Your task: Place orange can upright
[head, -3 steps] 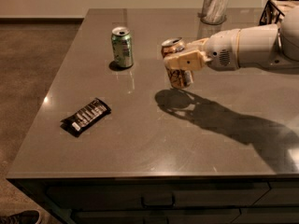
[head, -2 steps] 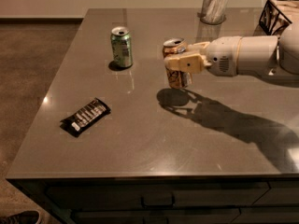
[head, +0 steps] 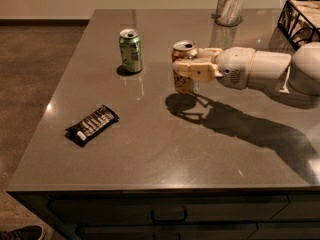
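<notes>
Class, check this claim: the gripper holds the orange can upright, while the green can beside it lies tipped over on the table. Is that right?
No. The camera view shows the green can standing upright; the gripper does hold the orange can upright.

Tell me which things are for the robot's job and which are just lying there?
For the job: orange can, upright; hand, closed round it over the table.
Just lying about: green can, dark snack bar, pale container at the back, wire basket far right.
</notes>
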Robot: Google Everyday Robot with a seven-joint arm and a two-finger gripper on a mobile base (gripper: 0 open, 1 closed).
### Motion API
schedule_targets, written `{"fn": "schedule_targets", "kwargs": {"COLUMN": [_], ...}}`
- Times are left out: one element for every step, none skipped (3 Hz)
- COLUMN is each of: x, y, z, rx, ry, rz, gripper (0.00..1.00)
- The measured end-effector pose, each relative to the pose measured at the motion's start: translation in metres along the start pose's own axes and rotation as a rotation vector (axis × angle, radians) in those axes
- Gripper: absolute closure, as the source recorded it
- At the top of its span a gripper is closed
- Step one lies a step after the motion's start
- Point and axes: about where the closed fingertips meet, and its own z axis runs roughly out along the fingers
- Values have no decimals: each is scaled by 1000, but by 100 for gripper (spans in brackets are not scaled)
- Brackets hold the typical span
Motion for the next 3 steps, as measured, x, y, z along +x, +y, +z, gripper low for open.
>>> {"fn": "schedule_targets", "kwargs": {"x": [5, 12, 15], "y": [-1, -2, -3], "z": [6, 12, 15], "rx": [-17, -29, -27], "ry": [-38, -62, -80], "rz": [-4, -2, -2], "gripper": [100, 100, 82]}}
